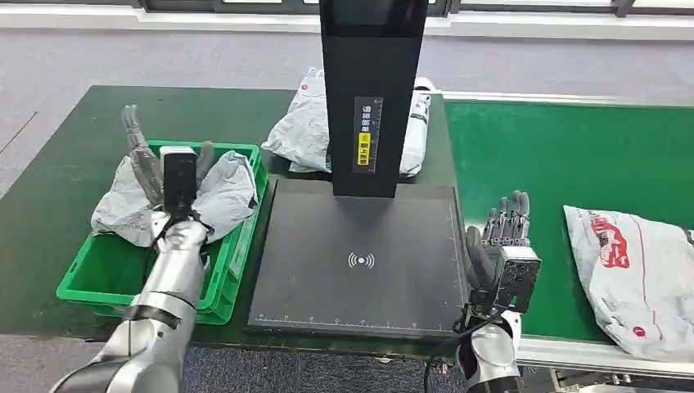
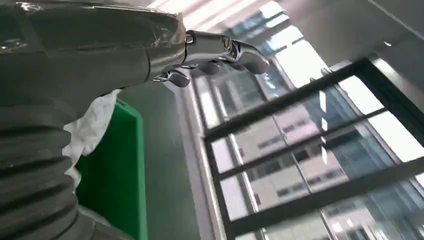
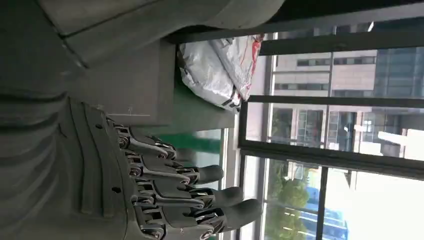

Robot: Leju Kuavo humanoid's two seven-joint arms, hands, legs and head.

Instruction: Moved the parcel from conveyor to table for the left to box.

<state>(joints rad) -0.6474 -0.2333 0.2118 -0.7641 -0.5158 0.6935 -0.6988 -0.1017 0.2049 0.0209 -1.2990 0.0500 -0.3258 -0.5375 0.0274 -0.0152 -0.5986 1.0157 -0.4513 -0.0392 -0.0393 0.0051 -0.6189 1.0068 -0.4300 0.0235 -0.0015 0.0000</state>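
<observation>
Parcel (image 1: 634, 274): grey-white plastic mailer with red print, lying flat on the green conveyor (image 1: 565, 155) at the robot's right; long axis runs from the near right edge toward the far left, the narrower end pointing at the scanner plate (image 1: 360, 262).

Right hand (image 1: 503, 237): empty, fingers apart and pointing up, standing at the conveyor's near edge between plate and parcel, apart from both.

Left hand (image 1: 168, 168): empty, fingers spread wide, raised over the green crate (image 1: 225, 278).

Bagged parcel (image 1: 209, 192): grey, crumpled, lying across the crate's far end.

Second grey bag (image 1: 299, 127): on the dark worktop (image 1: 57, 172) behind the black scanner post (image 1: 372, 90).
</observation>
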